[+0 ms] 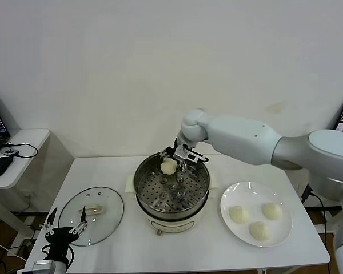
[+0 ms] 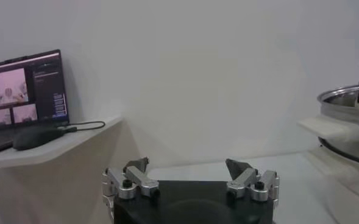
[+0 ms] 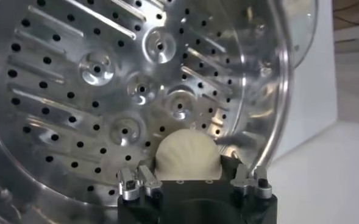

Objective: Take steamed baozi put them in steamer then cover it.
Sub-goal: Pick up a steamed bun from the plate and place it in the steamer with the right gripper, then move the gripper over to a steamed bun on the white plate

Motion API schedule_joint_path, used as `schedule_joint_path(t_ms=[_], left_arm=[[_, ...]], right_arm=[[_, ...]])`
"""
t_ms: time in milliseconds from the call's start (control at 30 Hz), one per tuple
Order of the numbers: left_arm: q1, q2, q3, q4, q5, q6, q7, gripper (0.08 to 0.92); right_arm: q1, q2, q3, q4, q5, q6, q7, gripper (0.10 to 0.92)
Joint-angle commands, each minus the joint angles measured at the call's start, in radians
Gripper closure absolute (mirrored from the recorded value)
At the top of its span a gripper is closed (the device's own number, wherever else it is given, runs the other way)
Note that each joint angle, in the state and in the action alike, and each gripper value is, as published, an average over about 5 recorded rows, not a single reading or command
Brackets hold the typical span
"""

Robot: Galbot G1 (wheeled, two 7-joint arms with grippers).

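A: Where is the bun found at this moment?

B: One steamed baozi (image 1: pixel 168 165) is seen between the fingers of the right gripper (image 1: pixel 177 161), over the far side of the steamer (image 1: pixel 171 191), just above the perforated tray (image 3: pixel 106 91). Three more buns (image 1: pixel 255 220) are left on the white plate (image 1: pixel 231 197), on the worktop (image 1: pixel 177 251) to the right of the steamer.

A: Why is it placed so far back in the pot?

B: It is judged that the near part of the tray is kept free, so that the other three can be laid in afterwards without pushing this one.

A: And the right gripper, how is it set?

B: In the right wrist view the bun (image 3: pixel 186 157) sits between the two fingers (image 3: pixel 136 182), which are spread about as wide as the bun. Whether it is pinched or already let loose cannot be told; no clear gap is seen at either side.

A: What about the other arm?

B: The left gripper (image 1: pixel 63 231) is parked at the near left corner, beside the cover (image 1: pixel 91 216), with its fingers (image 2: pixel 133 176) spread wide and nothing between them. The cover lies flat on the worktop, left of the steamer, probably so that it can be taken by this arm once all the buns are in.
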Motion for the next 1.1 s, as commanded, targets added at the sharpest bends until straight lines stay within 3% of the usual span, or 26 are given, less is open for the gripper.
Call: schedule_joint_path(t_ms=[33, 133, 300, 467, 633, 833, 1100], left_arm=[[0.001, 0.000, 0.001, 0.000, 0.001, 0.000, 0.000, 0.177], [0.002, -0.002, 0.003, 0.000, 0.002, 0.000, 0.000, 0.177], [0.001, -0.004, 0.008, -0.004, 0.005, 0.001, 0.000, 0.177], [0.000, 0.004, 0.007, -0.011, 0.002, 0.005, 0.000, 0.177], [0.001, 0.014, 0.006, -0.021, -0.001, 0.009, -0.001, 0.177], [0.003, 0.027, 0.005, -0.034, -0.004, 0.012, -0.001, 0.177], [0.006, 0.041, -0.008, -0.041, -0.010, 0.015, -0.001, 0.177]], right_arm=[[-0.025, 0.027, 0.002, -0.051, -0.058, 0.045, 0.015, 0.277], [-0.014, 0.019, 0.012, -0.037, -0.034, 0.045, 0.027, 0.220], [0.093, -0.035, 0.001, 0.059, 0.111, -0.027, -0.002, 0.203], [0.261, -0.187, -0.062, 0.271, 0.370, -0.362, -0.101, 0.202], [0.354, -0.380, -0.095, 0.495, 0.490, -0.747, -0.138, 0.203], [0.371, -0.578, -0.101, 0.649, 0.538, -0.889, -0.157, 0.203], [0.285, -0.776, -0.120, 0.727, 0.447, -0.894, -0.174, 0.202]])
